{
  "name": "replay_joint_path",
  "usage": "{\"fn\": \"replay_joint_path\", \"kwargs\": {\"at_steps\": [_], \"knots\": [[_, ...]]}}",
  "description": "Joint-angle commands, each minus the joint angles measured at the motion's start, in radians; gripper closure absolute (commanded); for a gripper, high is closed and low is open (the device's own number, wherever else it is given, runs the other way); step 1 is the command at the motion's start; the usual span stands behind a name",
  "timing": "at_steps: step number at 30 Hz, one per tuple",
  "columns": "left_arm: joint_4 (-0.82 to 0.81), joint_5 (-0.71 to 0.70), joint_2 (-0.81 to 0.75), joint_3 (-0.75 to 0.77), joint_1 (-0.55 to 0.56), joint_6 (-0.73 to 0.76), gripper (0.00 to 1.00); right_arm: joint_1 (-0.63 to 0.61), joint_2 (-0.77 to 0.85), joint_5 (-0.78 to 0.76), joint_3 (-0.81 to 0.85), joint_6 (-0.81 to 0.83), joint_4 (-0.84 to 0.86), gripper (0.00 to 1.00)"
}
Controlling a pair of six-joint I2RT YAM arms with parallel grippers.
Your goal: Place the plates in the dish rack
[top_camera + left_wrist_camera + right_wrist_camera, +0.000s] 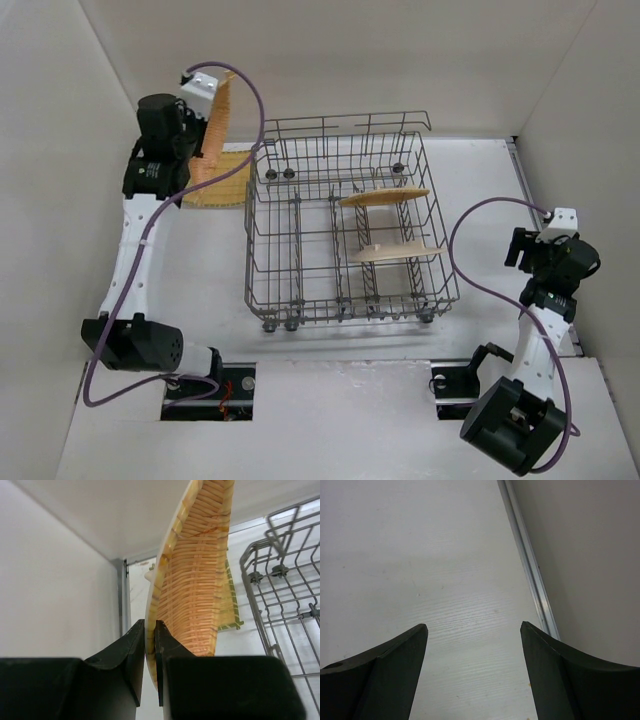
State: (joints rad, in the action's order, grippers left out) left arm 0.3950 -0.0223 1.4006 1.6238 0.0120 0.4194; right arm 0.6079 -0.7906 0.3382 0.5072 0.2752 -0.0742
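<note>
The grey wire dish rack stands mid-table. Two plates stand on edge between its tines: an orange-tan one and a paler yellow one. My left gripper is shut on the rim of an orange woven plate, held upright above the table at the rack's far left corner. In the left wrist view the fingers pinch that plate's lower edge. A yellow ribbed mat lies flat on the table below it and also shows in the left wrist view. My right gripper is open and empty, right of the rack.
The white enclosure walls stand close behind and left of the held plate. The rack's corner is just right of the plate. An aluminium rail runs along the right wall by the right gripper.
</note>
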Motion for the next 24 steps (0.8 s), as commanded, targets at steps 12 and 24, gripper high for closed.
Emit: {"fn": "replay_joint_path", "kwargs": {"at_steps": [12, 24], "knots": [[-0.220, -0.139, -0.038, -0.019, 0.352, 0.470, 0.92, 0.007, 0.002, 0.027, 0.014, -0.019, 0.056, 0.20], [-0.265, -0.125, -0.045, -0.145, 0.552, 0.521, 0.92, 0.007, 0.005, 0.024, 0.011, -0.019, 0.060, 0.20]]}}
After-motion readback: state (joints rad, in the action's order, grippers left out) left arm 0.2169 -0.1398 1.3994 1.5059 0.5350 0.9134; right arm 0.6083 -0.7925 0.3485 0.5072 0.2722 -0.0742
